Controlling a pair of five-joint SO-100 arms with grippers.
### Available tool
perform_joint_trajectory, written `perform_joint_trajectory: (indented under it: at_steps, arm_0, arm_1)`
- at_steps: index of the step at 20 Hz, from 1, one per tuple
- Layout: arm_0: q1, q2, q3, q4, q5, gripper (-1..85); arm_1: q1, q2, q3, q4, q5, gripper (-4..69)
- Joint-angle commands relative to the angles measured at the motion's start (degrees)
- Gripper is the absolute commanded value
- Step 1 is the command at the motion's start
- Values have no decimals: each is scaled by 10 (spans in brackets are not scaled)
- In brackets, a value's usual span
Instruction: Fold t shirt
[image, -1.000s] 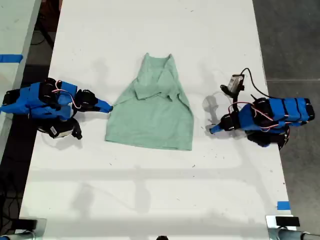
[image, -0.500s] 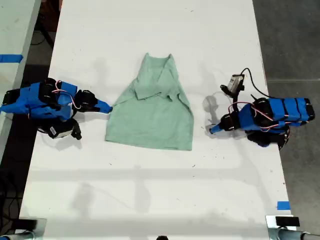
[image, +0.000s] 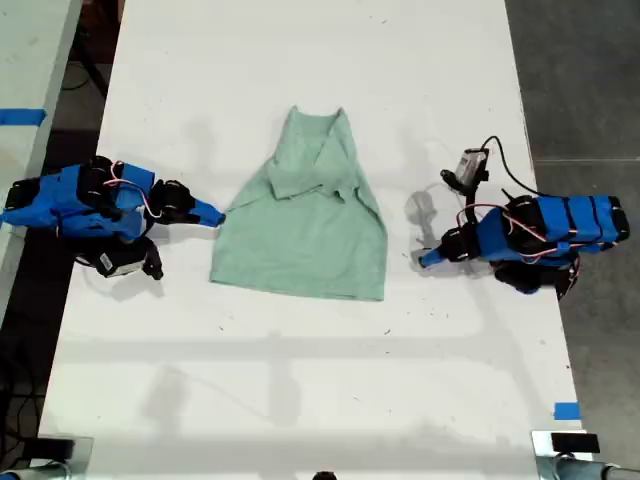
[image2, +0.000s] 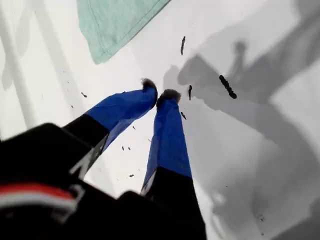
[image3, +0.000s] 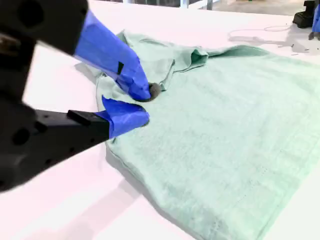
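Nothing has visibly moved over the last second: both arms and the t shirt (image: 305, 225) sit where they were, so the fold has not advanced. On the white table (image: 300, 80) the mint-green shirt lies near the middle, collar toward the far end, both sleeves already turned inward over the chest and the hem edge toward the near end.

At the exterior view's left, my second gripper (image3: 141, 105) rests at the shirt's side edge, its blue jaws slightly parted over the cloth margin; I cannot tell whether any fabric is caught between them. At the exterior view's right, my first gripper (image2: 160, 95) has its tips pressed together on bare table, apart from the shirt's near corner and holding nothing.

I judge this a pause before the lengthwise fold: the first gripper needs to reach the cloth before both sides lift together.
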Motion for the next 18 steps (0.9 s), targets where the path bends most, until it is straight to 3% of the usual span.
perform_joint_trajectory:
  at_steps: [1, 18]
  arm_0:
    - [2, 4, 5, 4, -2, 34]
    - [-1, 4, 5, 4, -3, 35]
  arm_1:
    - [3, 10, 33, 2, 4, 37]
    - [3, 10, 33, 2, 4, 38]
